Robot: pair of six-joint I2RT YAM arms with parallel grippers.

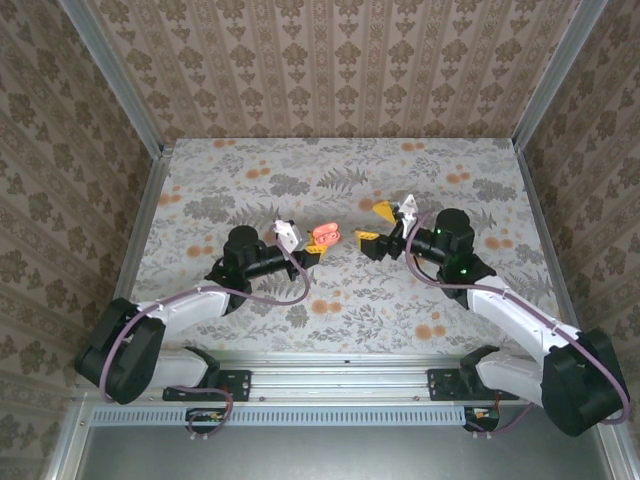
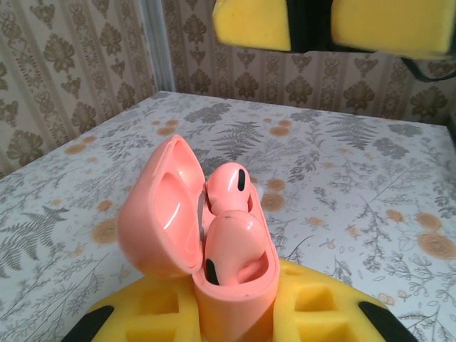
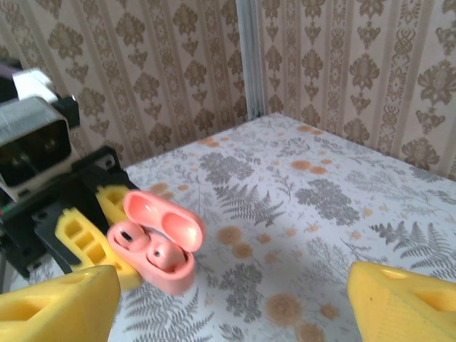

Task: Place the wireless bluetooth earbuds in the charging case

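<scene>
Left wrist: earbuds (image 2: 229,192) (coral) inside case (image 2: 158,217) pinched between left fingers (image 2: 317,308).

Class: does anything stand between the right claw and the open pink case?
Nothing visible does. The open right claw faces the pink case across bare table; the left claw grips the case from the opposite side.

We see a table (image 1: 330,180) at frame centre, its pale top printed with grey ferns and orange flowers. Metal rails (image 1: 147,235) edge it left and right. The case (image 1: 324,235) at centre is held clear of it.
</scene>
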